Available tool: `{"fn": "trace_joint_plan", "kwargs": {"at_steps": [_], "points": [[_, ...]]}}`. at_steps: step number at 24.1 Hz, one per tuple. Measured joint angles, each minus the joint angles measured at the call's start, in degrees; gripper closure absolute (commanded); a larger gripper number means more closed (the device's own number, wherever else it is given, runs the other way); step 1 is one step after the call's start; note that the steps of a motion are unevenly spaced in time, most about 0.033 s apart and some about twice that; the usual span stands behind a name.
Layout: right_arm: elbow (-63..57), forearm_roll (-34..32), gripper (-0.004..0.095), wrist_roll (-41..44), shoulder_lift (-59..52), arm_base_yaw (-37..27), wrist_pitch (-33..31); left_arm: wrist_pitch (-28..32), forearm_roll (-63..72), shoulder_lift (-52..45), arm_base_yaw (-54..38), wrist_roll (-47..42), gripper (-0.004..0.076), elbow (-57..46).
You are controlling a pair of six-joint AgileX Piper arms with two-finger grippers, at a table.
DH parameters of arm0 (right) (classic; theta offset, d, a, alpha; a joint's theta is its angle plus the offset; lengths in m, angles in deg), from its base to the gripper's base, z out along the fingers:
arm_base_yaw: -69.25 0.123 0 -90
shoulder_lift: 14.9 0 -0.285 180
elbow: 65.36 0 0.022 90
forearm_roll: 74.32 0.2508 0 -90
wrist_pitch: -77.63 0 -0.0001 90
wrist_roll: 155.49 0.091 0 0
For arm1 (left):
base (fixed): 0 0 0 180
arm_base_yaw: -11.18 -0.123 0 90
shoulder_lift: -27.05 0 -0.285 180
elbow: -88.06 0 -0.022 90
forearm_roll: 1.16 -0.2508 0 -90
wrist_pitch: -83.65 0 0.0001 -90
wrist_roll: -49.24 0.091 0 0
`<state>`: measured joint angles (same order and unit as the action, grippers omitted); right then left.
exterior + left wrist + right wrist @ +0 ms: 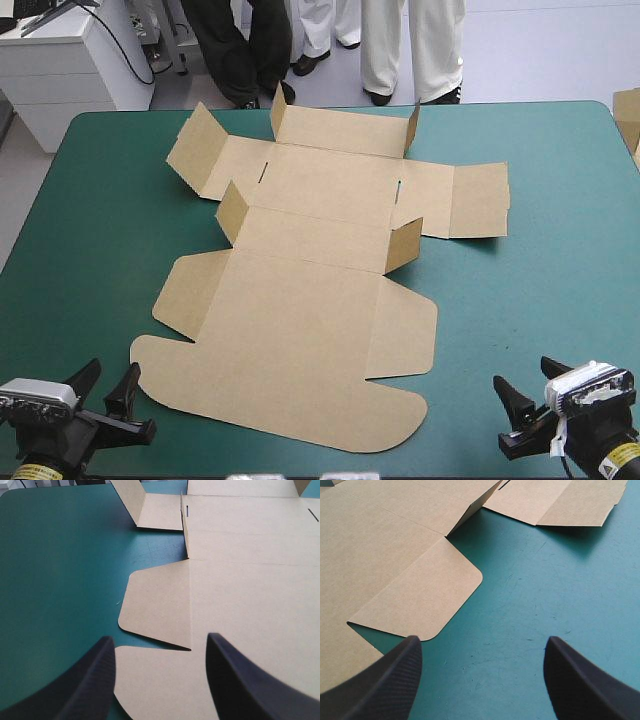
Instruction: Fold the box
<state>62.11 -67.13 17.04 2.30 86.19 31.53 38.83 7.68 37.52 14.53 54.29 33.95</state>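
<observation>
Flat-cut brown board box (300, 320) lies spread on the teal-green bench (560, 200), ahead of both arms. Its long axis runs from the near edge toward the far edge, a little askew. The broad rounded lid panel is nearest the robot, and the slotted panels and side wings are farther off.

The black-finned left tool (112, 372) stands part open at the sheet's near left corner. In its own wrist view the rounded edge of the box (240, 590) passes under the left tool (160, 637), with one fin over bare cover and the other over board.

The black-finned right tool (522, 372), equally open, waits just off the near right corner over bare cover. From there the box (380, 545) lies ahead and to the inner side of the right tool (484, 638), with a rounded side flap the closest part.

The left arm looks the nearer to a grip. The far wall and several small tabs are tilted up, and the rest lies flat. Nothing rests on the sheet or stands between it and either tool. A corner of more brown board (628, 118) shows at the bench's far right edge, well apart.
</observation>
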Motion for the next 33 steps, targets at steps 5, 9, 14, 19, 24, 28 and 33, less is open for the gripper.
{"fn": "trace_joint_plan", "kwargs": {"at_steps": [5, 9, 14, 19, 24, 28, 33], "points": [[0.8, 0.4, 0.0278, 0.0, 0.7, 0.0, -0.1, 0.0, 0.0, 0.0, 0.0, -0.1, 0.0333, 0.0], [4.1, 0.5, 0.0278, 0.0, 5.3, 0.0, -0.1, -1.5, 0.3, 0.2, 0.0, -0.8, 0.0333, 1.0], [16.3, 6.0, 0.0278, 0.0, 25.0, 0.0, 0.3, -5.2, 2.2, 8.3, 0.0, -1.4, 0.0333, 5.0], [25.3, 7.5, 0.0278, 3.3, 38.2, 0.0, 0.8, -5.9, 2.4, 16.5, 0.0, -1.5, 0.0333, 9.9], [35.6, 8.3, 0.0277, 5.6, 57.8, 0.0, -0.4, -7.3, 1.6, 21.4, 0.0, -0.5, 0.0333, 15.0], [43.9, 9.0, 0.0274, 5.8, 70.2, 0.0, -2.8, -8.7, 0.4, 21.5, 0.0, 0.0, 0.0333, 15.2], [50.5, 11.4, 0.0273, 5.2, 78.5, -1.2, -4.2, -9.9, -0.8, 21.5, 0.0, 0.0, 0.0333, 15.2]]}}
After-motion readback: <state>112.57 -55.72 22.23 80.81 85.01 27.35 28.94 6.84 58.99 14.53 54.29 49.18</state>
